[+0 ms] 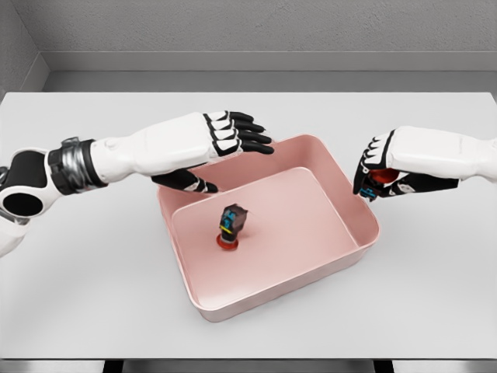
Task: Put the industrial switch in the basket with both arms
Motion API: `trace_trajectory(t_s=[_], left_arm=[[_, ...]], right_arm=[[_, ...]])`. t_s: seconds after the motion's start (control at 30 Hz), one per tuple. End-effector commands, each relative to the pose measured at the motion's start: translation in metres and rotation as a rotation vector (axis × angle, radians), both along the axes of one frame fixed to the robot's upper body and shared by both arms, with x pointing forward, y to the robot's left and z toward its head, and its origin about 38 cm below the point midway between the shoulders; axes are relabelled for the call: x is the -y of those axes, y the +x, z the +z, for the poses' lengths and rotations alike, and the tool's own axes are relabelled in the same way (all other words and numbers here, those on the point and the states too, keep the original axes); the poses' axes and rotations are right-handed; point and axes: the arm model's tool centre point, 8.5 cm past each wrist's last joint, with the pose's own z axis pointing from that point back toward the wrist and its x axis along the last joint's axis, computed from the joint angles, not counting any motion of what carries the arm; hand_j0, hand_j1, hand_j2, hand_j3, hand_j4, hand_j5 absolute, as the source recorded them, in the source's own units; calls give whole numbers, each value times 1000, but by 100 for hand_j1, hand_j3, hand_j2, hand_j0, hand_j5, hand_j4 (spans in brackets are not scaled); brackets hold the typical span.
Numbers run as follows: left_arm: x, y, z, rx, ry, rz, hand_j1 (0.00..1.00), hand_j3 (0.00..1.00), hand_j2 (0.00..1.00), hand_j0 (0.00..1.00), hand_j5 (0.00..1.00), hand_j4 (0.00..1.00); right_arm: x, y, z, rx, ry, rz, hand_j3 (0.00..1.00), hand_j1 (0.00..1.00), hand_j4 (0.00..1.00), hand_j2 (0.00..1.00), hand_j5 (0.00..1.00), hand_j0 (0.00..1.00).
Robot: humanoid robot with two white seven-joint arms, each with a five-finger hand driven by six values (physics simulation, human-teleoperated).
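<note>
A small dark industrial switch [231, 225] with a red base and blue and yellow marks lies on the floor of the pink basket [353, 203], left of its middle. My left hand [233, 144] hovers over the basket's far left rim with straight, spread fingers that hold nothing. Just outside the basket's right wall, my right hand [371, 180] is curled around a red object [380, 176] with a blue spot. Most of that object is hidden by the fingers.
The basket stands at a slant in the middle of a pale grey table [93, 295]. A grey wall runs behind the table's far edge. Both forearms reach in at about the height of the basket's rim.
</note>
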Motion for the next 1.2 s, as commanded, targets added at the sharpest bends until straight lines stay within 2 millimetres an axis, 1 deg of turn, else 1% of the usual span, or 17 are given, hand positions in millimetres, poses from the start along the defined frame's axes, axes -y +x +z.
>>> trace_trajectory(t_s=[0.0,0.13,0.2,0.23,0.37,0.47,0.5,0.57,0.6,0.7,0.8,0.87,0.93,1.0,1.03,1.1,1.17], left_arm=[[-18,3,7,-10,-5,35,100,100,100,100,100,100],[-51,8,5,-53,17,102,100,100,100,100,100,100],[-72,10,6,-74,10,152,100,100,100,100,100,100],[-76,10,6,-78,4,161,100,100,100,100,100,100],[-104,12,3,-113,23,227,100,100,100,100,100,100],[-116,12,-2,-127,33,258,100,100,100,100,100,100],[-123,15,-7,-143,38,282,100,100,100,100,100,100],[-145,16,-6,-146,56,338,100,100,100,100,100,100],[-149,15,-8,-150,53,350,100,100,100,100,100,100],[-166,21,-9,-156,50,404,100,100,100,100,100,100],[-169,20,-11,-162,56,410,100,100,100,100,100,100],[-169,20,-11,-164,59,410,100,100,100,100,100,100],[-172,20,-13,-169,61,418,100,100,100,100,100,100],[-172,20,-13,-169,59,418,100,100,100,100,100,100],[-171,20,-13,-169,59,417,100,100,100,100,100,100],[-171,20,-12,-168,59,415,100,100,100,100,100,100],[-171,20,-12,-168,59,415,100,100,100,100,100,100]], right_arm=[[-3,1,0,-4,16,5,49,49,49,49,49,49],[-14,3,-3,6,35,25,49,49,49,49,49,49],[-20,4,-3,10,50,37,49,49,49,49,49,49],[-23,5,-3,16,51,41,49,49,49,49,49,49],[-32,7,-3,25,67,61,49,49,49,49,49,49],[-38,8,-4,28,69,72,49,49,49,49,49,49],[-44,8,-6,28,74,86,49,49,49,49,49,49],[-49,8,-9,27,73,95,49,49,49,49,49,49],[-53,9,-11,32,77,102,50,50,50,50,50,50],[-61,10,-11,47,80,116,50,50,50,50,50,50],[-75,12,-13,70,81,137,50,50,50,50,50,50],[-76,13,-12,80,72,137,50,50,50,50,50,50],[-89,14,-19,98,61,152,50,50,50,50,50,50],[-90,15,-21,99,52,151,51,51,51,51,51,51],[-90,15,-22,109,39,148,55,55,55,55,55,55],[-94,17,-22,138,16,149,100,100,100,100,100,100],[-94,18,-21,142,14,148,100,100,100,100,100,100]])
